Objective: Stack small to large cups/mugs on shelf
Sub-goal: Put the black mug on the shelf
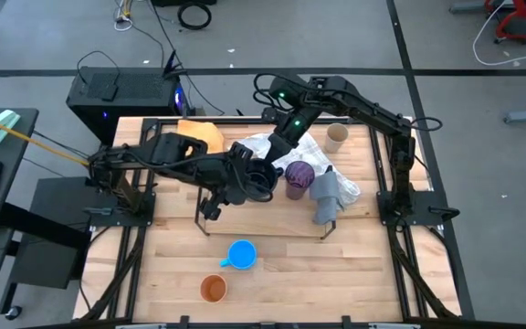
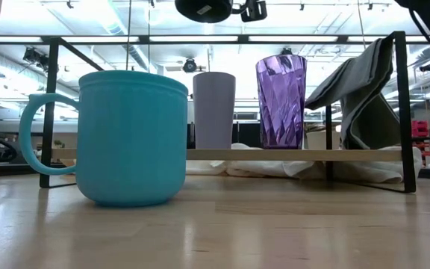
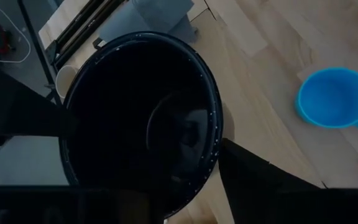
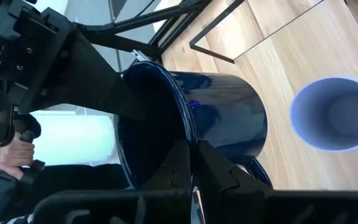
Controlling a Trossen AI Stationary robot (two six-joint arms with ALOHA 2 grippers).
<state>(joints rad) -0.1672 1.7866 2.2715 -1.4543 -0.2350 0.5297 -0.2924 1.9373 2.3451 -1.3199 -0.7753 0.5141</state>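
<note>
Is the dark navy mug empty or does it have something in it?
Empty: the left wrist view looks into the dark navy mug and shows only bare glossy bottom.

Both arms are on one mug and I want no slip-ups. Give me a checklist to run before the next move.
1. Right gripper pinched on the rim of the dark navy mug: ok.
2. Left gripper has a firm hold on that mug: cannot tell.
3. Pale lavender cup and purple cup upright on the shelf: ok.
4. Shelf end free of clutter: not ok, a grey cloth hangs over it beside the purple cup.
5. Bright blue mug and orange cup on the table, apart from both arms: ok.
</note>
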